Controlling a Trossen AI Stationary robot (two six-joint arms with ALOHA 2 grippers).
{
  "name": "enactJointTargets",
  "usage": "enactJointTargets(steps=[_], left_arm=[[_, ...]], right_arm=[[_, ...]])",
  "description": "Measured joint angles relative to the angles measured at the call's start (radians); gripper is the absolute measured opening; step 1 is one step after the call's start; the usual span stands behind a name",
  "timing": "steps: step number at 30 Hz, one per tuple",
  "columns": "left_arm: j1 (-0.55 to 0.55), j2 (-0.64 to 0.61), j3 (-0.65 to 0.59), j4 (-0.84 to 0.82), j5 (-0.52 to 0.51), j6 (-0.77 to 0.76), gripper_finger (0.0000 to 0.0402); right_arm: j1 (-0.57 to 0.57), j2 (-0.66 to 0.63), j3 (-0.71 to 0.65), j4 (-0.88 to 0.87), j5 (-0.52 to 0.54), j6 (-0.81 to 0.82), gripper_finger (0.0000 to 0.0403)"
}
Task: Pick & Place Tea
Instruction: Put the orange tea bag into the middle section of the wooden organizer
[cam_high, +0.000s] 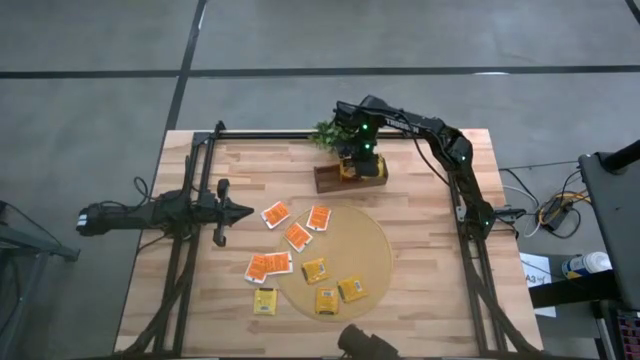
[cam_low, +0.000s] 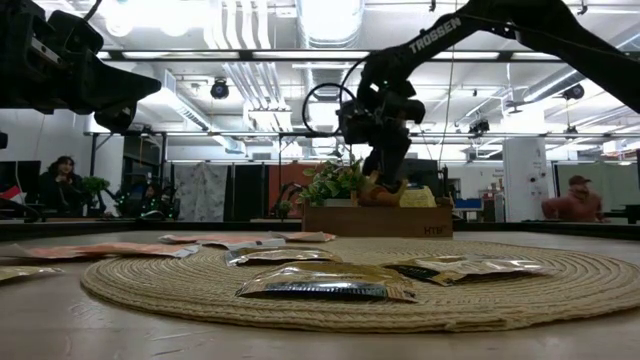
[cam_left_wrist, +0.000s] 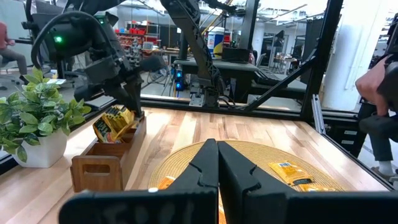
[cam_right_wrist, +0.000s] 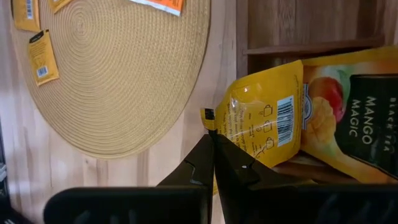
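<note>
My right gripper hangs over the far end of a wooden box and is shut on a yellow tea packet. A second yellow packet marked Mango Magic stands in the box beside it. More tea lies flat on and around the round woven mat: orange-red packets toward its far left side, yellow ones toward its near side. My left gripper stays shut and level at the table's left, touching nothing. My right gripper pinches the yellow packet's edge near a corner between its two fingertips. The fingers slant down at it from above. In the left wrist view the packet stands tilted, with its lower part inside the box.
A small green plant in a white pot stands just beyond the box on the far side. Black frame rails run along the table's left and right sides. A dark camera sits at the near edge.
</note>
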Motion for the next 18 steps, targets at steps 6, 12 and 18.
enactJointTargets(steps=[6,12,18], left_arm=[[0.000,0.000,0.000,0.000,0.000,0.000,0.0000],[0.000,0.000,0.000,0.000,0.000,0.000,0.0000],[0.001,0.000,0.000,0.000,0.000,0.000,0.0000]], right_arm=[[0.000,0.000,-0.004,0.024,0.001,-0.006,0.0008],[0.002,0.000,0.032,0.099,0.105,0.076,0.0008],[0.001,0.000,0.037,0.076,0.115,0.081,0.0008]])
